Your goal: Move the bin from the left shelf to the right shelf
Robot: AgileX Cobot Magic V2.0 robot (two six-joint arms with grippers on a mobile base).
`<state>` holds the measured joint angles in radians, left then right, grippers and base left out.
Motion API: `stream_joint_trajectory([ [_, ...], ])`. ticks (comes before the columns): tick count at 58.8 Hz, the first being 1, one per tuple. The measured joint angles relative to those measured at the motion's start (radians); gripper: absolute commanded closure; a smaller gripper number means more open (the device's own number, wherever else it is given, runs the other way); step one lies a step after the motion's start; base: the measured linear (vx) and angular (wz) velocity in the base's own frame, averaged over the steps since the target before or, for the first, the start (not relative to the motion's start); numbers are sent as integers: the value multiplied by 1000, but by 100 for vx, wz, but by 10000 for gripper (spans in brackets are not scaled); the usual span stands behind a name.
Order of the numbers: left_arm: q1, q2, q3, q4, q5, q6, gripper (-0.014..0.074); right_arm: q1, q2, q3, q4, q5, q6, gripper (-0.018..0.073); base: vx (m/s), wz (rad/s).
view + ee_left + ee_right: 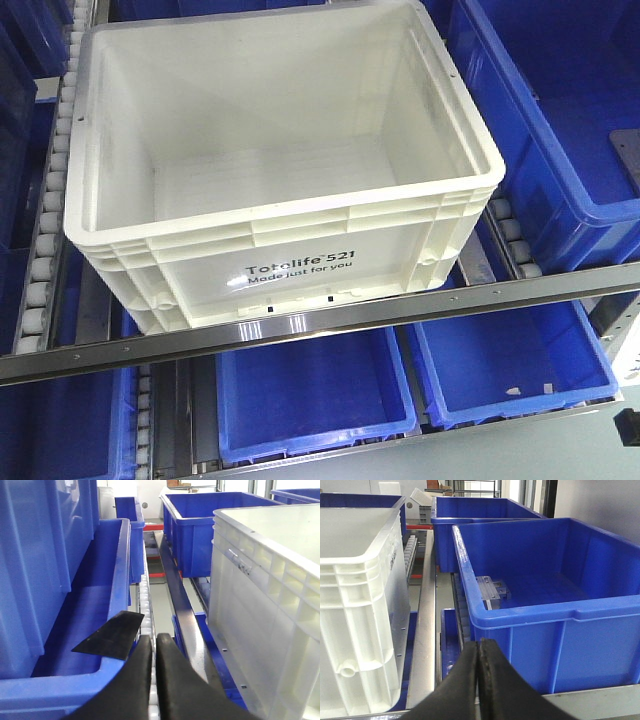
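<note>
The large white rectangular plastic bin (270, 170) sits on the roller lane, its printed front at the metal shelf rail (320, 315). Blue plastic bins (545, 595) flank it across narrow gaps. Left gripper (154, 645) and right gripper (478, 647) each hang pressed together, empty, beside its walls.

Bright, even overhead light fills all three views. The white bin (270, 160) is nearly overexposed, its inner walls washed out, with soft shadow under its rim. Glare streaks the steel shelf rail (300, 320). Both wrist views are sharp far away, while the near black fingers (175, 680) are blurred. The far background is pale.
</note>
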<state>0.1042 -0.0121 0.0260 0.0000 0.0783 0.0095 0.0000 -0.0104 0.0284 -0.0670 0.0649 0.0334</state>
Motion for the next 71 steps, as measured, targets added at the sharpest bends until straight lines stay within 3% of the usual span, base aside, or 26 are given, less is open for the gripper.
stream_joint_trajectory([
  [11,0,0,0,0,0,0,598,8,0,0,0,5,0,567,0,0],
  [24,0,0,0,0,0,0,598,85,0,0,-4,6,0,567,0,0],
  [47,0,0,0,0,0,0,598,86,0,0,-4,6,3,567,0,0],
  [71,0,0,0,0,0,0,598,86,0,0,-72,-24,71,567,0,0],
])
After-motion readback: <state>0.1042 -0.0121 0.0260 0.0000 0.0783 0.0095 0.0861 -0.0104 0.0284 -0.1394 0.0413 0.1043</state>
